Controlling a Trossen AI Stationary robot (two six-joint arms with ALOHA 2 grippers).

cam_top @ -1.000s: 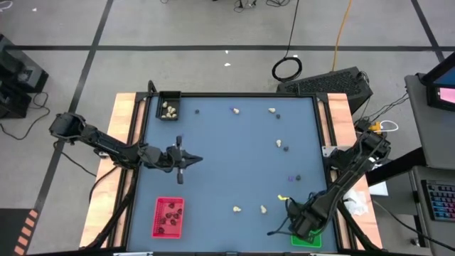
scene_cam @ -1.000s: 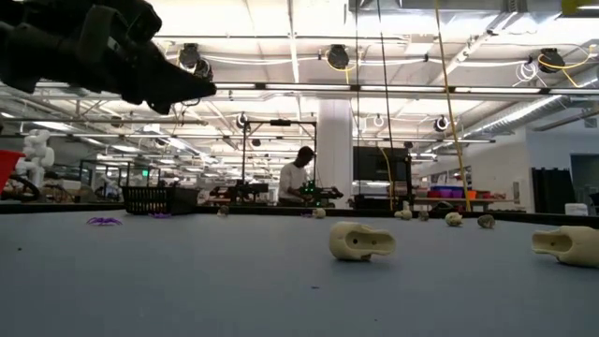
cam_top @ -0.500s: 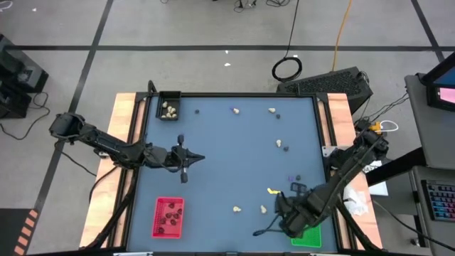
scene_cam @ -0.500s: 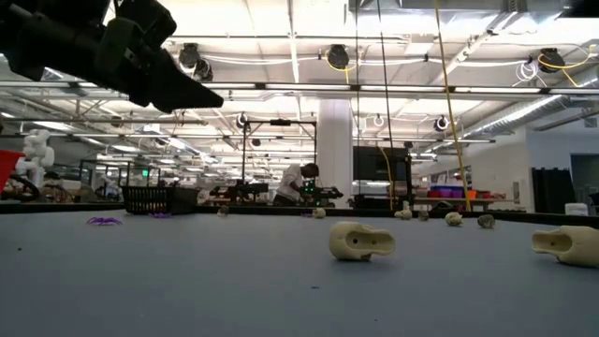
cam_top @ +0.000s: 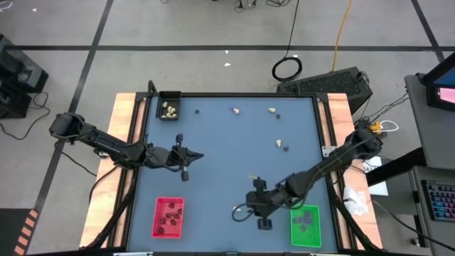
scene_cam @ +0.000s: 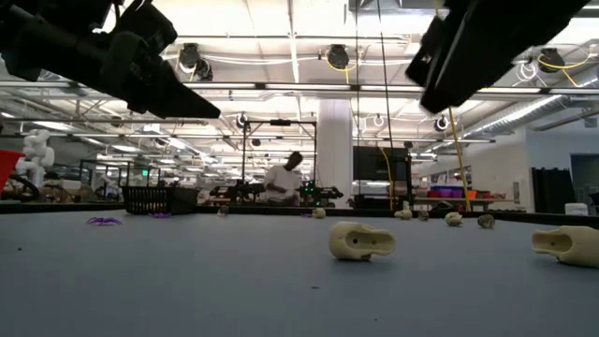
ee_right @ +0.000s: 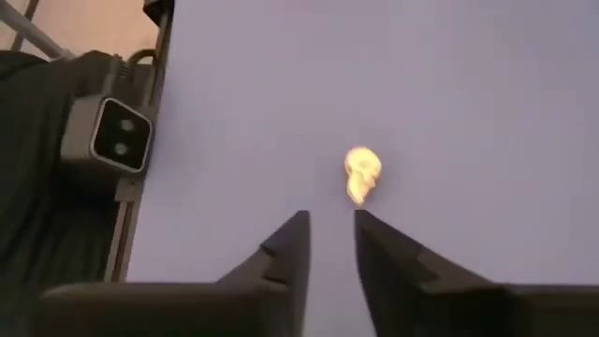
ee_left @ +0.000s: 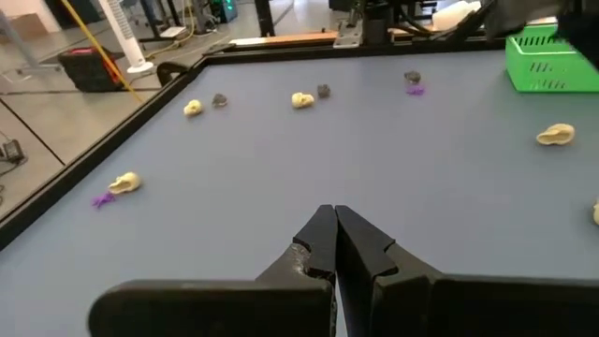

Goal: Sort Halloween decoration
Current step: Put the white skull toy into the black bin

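The Halloween decoration lies scattered over the blue-grey tabletop [cam_top: 213, 135]. Near the front edge a cream-white skull-shaped lump [ee_right: 361, 174] rests just ahead of the right pincer [ee_right: 329, 234], whose fingers stand slightly apart with nothing between them; in the high view that pincer [cam_top: 242, 211] hangs low over the front middle of the tabletop, its arm reaching in from the right side. More cream-white lumps [cam_top: 235, 110] sit along the far edge and right of centre, with small black lumps [cam_top: 278, 114] close by them. From the left wrist view a purple bit [ee_left: 415, 89] lies beside a dark lump toward the far side, and another purple bit [ee_left: 101, 199] touches a cream lump near the tabletop's edge.

Three trays stand at the edges: a black tray [cam_top: 169, 106] at the far left corner holding cream-white lumps, a red tray [cam_top: 168, 217] at the front left holding black lumps, and a green tray [cam_top: 305, 225] at the front right holding purple bits.

The left pincer [cam_top: 184, 162] hovers over the left half of the tabletop, well apart from any trinket, its fingers [ee_left: 316, 245] pressed together and empty
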